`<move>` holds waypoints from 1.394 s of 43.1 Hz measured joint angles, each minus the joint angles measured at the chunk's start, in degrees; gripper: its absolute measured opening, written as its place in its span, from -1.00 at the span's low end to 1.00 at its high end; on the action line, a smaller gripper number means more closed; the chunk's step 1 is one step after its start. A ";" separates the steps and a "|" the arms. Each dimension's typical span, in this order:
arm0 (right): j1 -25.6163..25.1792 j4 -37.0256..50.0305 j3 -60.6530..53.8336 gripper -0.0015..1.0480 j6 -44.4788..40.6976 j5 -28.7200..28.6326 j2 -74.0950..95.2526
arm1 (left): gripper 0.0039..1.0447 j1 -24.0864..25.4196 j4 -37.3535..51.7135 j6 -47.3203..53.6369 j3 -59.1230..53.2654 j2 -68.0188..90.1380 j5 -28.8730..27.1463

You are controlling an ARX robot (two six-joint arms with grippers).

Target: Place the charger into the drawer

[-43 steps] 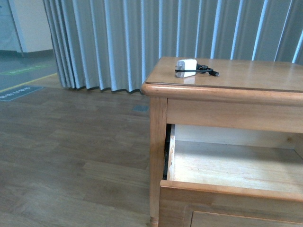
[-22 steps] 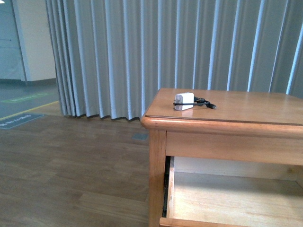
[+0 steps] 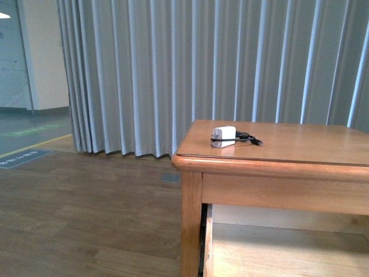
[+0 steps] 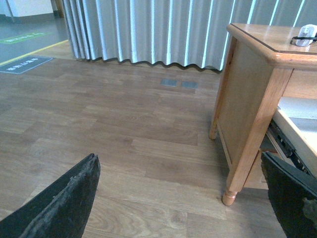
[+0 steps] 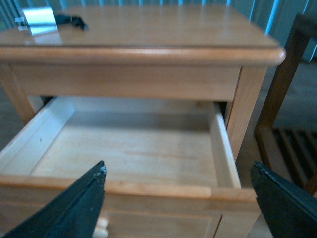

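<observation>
Black right gripper agape, facing open drawer

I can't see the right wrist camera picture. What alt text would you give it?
An open, empty wooden drawer sits pulled out under the cabinet top, seen from just in front. A white charger with a black cable lies on a far corner of that top. The right gripper, its two dark fingers spread wide, holds nothing.

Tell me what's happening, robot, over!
Left gripper and right gripper open, empty. Charger on cabinet top, untouched. Drawer open, nothing inside. Nothing in the way.
</observation>
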 joint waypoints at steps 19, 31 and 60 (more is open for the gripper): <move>10.93 -1.46 -3.78 -0.11 0.02 10.14 -9.60 | 0.89 0.00 0.00 0.00 0.00 0.02 0.00; 10.99 -1.53 -3.78 0.86 0.04 10.51 -9.60 | 0.89 -7.15 4.74 -6.56 0.55 7.30 -20.50; 11.02 -1.53 -3.78 0.84 0.20 10.51 -9.60 | 0.89 -18.53 29.44 -6.51 42.91 80.19 -8.83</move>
